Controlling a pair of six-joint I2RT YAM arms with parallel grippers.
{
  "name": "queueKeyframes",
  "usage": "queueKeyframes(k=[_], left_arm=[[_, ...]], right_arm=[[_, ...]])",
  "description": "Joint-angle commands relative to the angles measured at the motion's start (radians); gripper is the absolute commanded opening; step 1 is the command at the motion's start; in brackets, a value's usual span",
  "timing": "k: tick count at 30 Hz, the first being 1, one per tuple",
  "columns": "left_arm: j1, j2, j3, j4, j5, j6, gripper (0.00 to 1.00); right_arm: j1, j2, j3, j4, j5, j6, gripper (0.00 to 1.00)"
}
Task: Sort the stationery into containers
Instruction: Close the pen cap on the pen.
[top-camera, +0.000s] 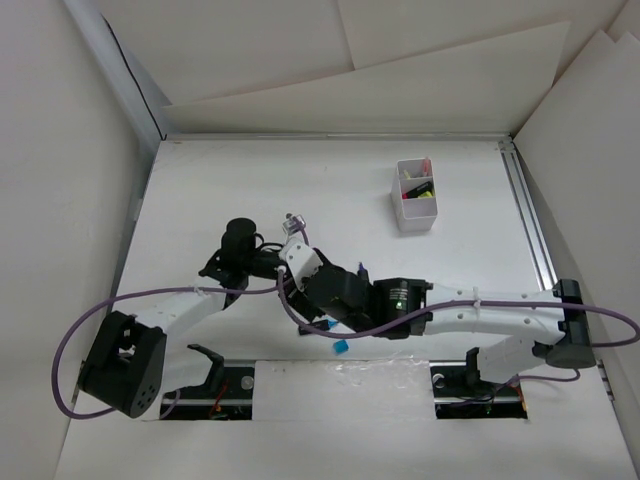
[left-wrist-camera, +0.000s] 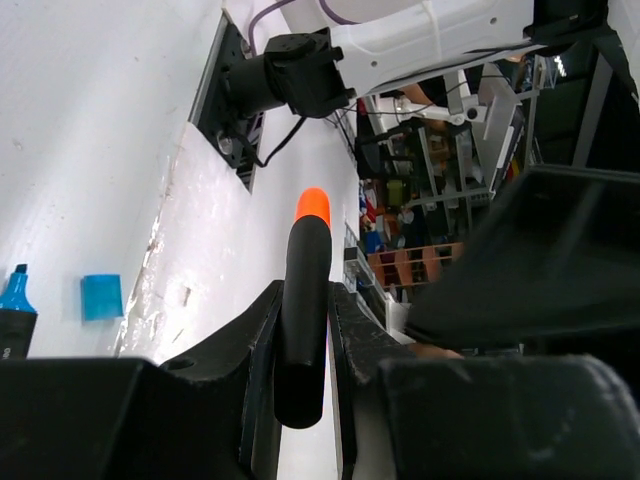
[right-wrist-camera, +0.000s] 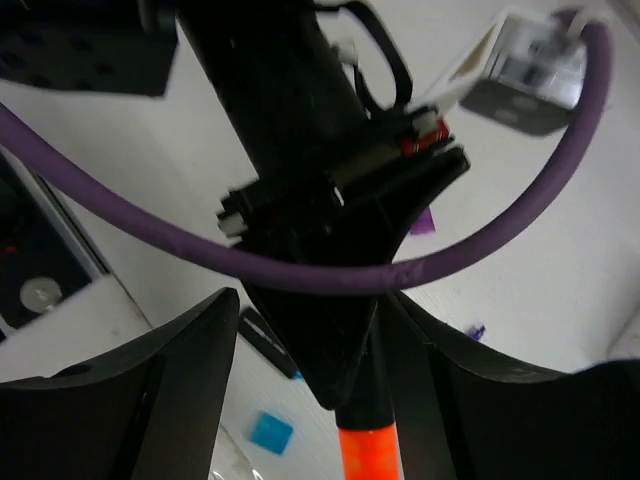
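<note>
My left gripper (left-wrist-camera: 306, 294) is shut on a black-barrelled highlighter (left-wrist-camera: 305, 300) whose orange end (left-wrist-camera: 312, 206) sticks out past the fingertips. My right gripper (right-wrist-camera: 315, 320) faces it with its jaws wide apart. The orange end (right-wrist-camera: 368, 452) and the left gripper's fingers sit between them, and the left finger stands well off the barrel. In the top view both grippers meet near the front middle of the table. The white container (top-camera: 415, 214) stands at the back right with several pieces of stationery in it.
A loose blue cap (left-wrist-camera: 102, 297) lies on the table beside a blue-tipped highlighter (left-wrist-camera: 14, 312); the same cap (top-camera: 341, 347) is under the arms. Small purple bits (right-wrist-camera: 424, 222) lie further off. A purple cable (right-wrist-camera: 480, 235) loops across the right wrist view.
</note>
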Motion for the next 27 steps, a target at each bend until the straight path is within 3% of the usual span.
queueKeyframes(k=[1,7,14,15,22,27], left_arm=[[-0.011,-0.004,-0.004,0.079,0.031,-0.041,0.01],[-0.011,-0.004,-0.022,0.191,0.011,-0.124,0.00],[0.010,0.016,-0.022,0.228,-0.048,-0.135,0.00],[0.010,0.025,-0.022,0.228,-0.062,-0.135,0.00],[0.037,0.034,-0.107,0.639,-0.235,-0.391,0.00],[0.037,0.086,-0.162,1.005,-0.317,-0.544,0.00]], right_arm=[[0.003,-0.067,0.047,0.250,0.021,0.044,0.65],[0.003,-0.121,0.013,0.152,0.050,0.107,0.71],[0.003,-0.324,-0.127,0.144,0.021,0.178,0.73],[0.003,-0.378,-0.146,0.156,0.021,0.205,0.77],[-0.009,-0.472,-0.238,0.230,0.171,0.403,0.96],[-0.086,-0.418,-0.197,0.191,0.219,0.558,1.00]])
